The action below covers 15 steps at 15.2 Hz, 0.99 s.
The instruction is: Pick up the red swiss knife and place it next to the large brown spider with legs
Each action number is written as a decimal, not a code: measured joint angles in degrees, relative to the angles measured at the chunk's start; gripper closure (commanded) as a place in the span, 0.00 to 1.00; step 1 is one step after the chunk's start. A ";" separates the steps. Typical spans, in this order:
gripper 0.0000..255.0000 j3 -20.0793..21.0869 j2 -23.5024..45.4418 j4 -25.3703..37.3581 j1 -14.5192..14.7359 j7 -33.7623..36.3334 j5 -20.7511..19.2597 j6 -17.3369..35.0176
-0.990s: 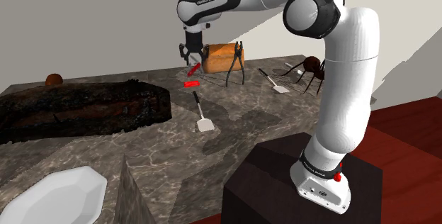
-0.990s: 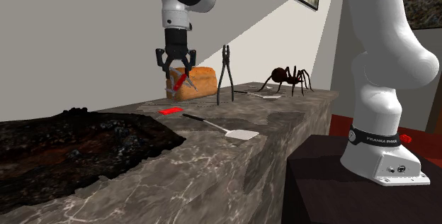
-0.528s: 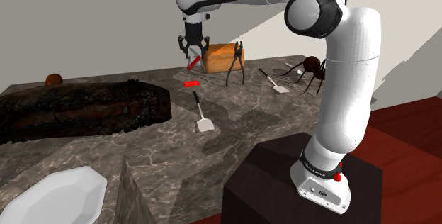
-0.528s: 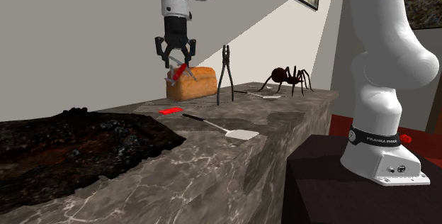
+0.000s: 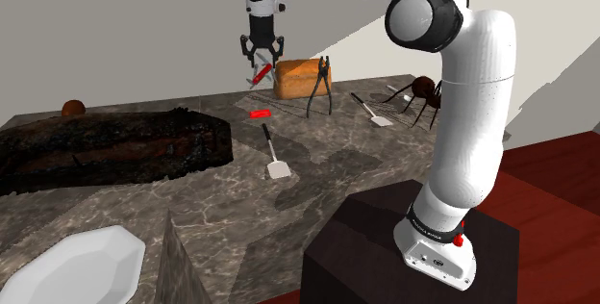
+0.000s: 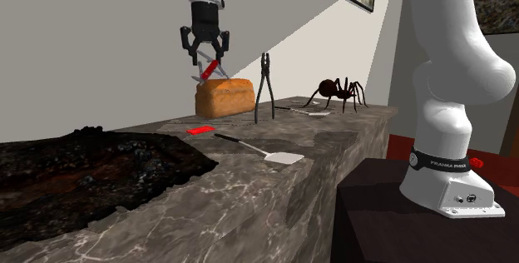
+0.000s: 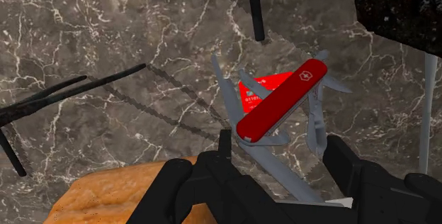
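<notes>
We saw the gripper (image 5: 260,63) up in the air over the marble counter (image 5: 221,206), clamped on the red swiss knife (image 5: 258,74). The second exterior view agreed: gripper (image 6: 205,53) pointing down, knife (image 6: 212,70) tilted between the fingers, well clear of the surface and just above the bread loaf (image 6: 224,97). In the wrist view the knife (image 7: 283,101) had its grey tools fanned out, and those ran back between the black fingers (image 7: 345,162).

A flat red piece (image 7: 256,90) lay on the counter under the knife, also seen at (image 5: 258,114). The spider (image 5: 420,95) stood on the counter toward the shoulder view's right, well apart from the knife. Upright pliers (image 5: 319,86) stood between loaf (image 5: 297,78) and spider. A spatula (image 5: 274,153) lay nearer the stand, beside a dark slab (image 5: 106,143).
</notes>
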 measured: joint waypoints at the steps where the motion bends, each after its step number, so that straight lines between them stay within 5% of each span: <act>1: 1.00 0.00 0.07 0.97 0.01 0.02 0.00 -0.90; 4: 1.00 -0.08 -1.03 0.98 -0.18 -0.24 0.04 -2.03; 15: 1.00 -2.92 -24.25 -28.74 -3.90 -6.77 0.18 4.40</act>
